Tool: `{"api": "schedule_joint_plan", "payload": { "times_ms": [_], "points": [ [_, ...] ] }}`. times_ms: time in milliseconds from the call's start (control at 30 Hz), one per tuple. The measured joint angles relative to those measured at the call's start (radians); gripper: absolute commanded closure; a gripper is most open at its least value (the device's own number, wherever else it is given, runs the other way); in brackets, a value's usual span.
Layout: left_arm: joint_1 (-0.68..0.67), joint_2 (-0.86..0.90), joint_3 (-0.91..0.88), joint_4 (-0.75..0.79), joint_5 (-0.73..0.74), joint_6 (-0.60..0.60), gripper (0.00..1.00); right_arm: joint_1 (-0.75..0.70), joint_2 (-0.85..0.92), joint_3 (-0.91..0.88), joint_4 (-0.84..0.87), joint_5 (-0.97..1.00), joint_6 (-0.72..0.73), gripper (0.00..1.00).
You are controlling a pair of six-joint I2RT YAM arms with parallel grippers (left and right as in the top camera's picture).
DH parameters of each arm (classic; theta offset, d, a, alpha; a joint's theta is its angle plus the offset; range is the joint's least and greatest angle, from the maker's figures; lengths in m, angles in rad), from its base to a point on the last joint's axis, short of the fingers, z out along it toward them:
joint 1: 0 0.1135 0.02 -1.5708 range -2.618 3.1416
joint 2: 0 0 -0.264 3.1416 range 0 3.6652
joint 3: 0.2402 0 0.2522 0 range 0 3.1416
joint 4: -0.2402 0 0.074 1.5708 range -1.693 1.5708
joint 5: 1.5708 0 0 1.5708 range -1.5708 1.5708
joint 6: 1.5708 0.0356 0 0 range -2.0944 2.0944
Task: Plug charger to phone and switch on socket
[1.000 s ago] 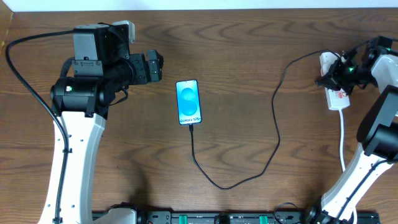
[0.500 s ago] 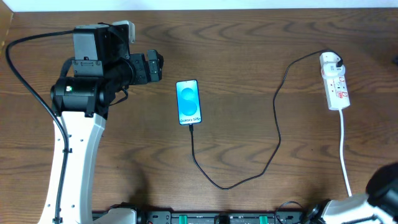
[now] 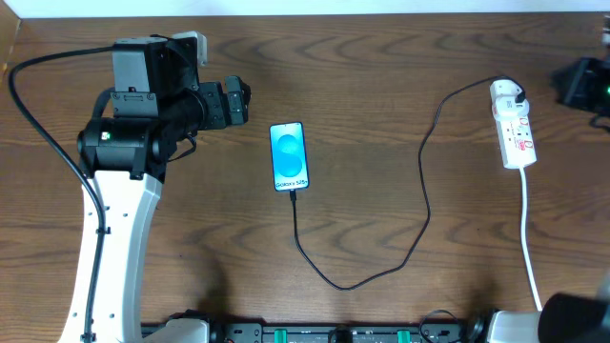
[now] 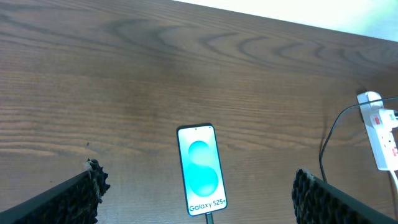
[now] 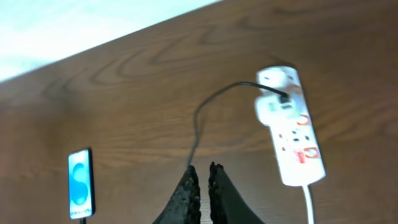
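Socket (image 3: 513, 129) at the right of the counter (image 3: 381, 67), long axis running away from the robot, charger (image 3: 425, 195) entering its far end and reaching the near edge of the phone (image 3: 290, 156). The right end effector (image 5: 200, 179), fingers together, hangs just right of that far end. The left end effector (image 3: 234, 102), fingers apart, is well away beside the phone. Switch state illegible.

1. Bare table (image 3: 362, 76) lies on the left, right and far sides of the phone (image 3: 289, 156).
2. At the phone's near end the cable (image 3: 424, 181) leaves it, loops across the middle and climbs to the socket (image 3: 513, 126), barring a low pass between them.
3. The table right of the socket is bare; its white cord (image 3: 527, 229) runs to the near edge.
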Motion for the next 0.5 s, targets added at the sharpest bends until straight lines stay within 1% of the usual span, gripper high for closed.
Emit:
{"api": "schedule_joint_plan", "payload": {
  "times_ms": [167, 300, 367, 433, 467, 500],
  "points": [
    [0.000, 0.000, 0.000, 0.000, 0.000, 0.000, 0.03, 0.168, -0.068, 0.000, -0.026, 0.076, -0.011, 0.91],
    [0.000, 0.000, 0.000, 0.000, 0.000, 0.000, 0.03, 0.286, -0.082, 0.000, -0.058, 0.106, -0.027, 0.90],
    [0.000, 0.000, 0.000, 0.000, 0.000, 0.000, 0.03, 0.339, -0.082, 0.000, -0.073, 0.117, -0.034, 0.87],
    [0.000, 0.000, 0.000, 0.000, 0.000, 0.000, 0.03, 0.389, -0.082, 0.000, -0.077, 0.131, -0.039, 0.78],
    [0.000, 0.000, 0.000, 0.000, 0.000, 0.000, 0.03, 0.410, -0.082, 0.000, -0.079, 0.137, -0.042, 0.67],
    [0.000, 0.000, 0.000, 0.000, 0.000, 0.000, 0.03, 0.428, -0.082, 0.000, -0.080, 0.142, -0.043, 0.39]
  ]
}}
